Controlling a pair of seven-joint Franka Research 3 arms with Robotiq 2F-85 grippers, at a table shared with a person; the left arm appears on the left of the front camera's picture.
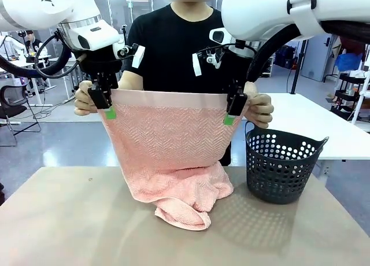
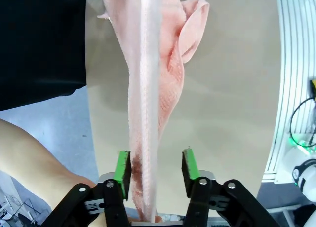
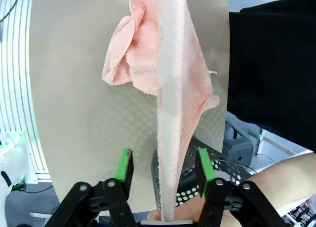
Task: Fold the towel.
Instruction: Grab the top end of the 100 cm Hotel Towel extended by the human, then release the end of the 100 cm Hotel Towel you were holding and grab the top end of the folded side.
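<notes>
While hands [image 1: 85,98] hold towel [image 1: 167,144], L claw [image 1: 107,109], R claw [image 1: 231,114] astride hem, prob. unclamped.

robotics lab (office chair [image 1: 11,101], white table [image 1: 312,127] behind)

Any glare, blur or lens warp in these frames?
Front view: sharp, even light; basket throws a dotted shadow on the table. Left wrist view: towel hem washed out, table edge bowed. Right wrist view: same washed hem, bowed edge.
</notes>
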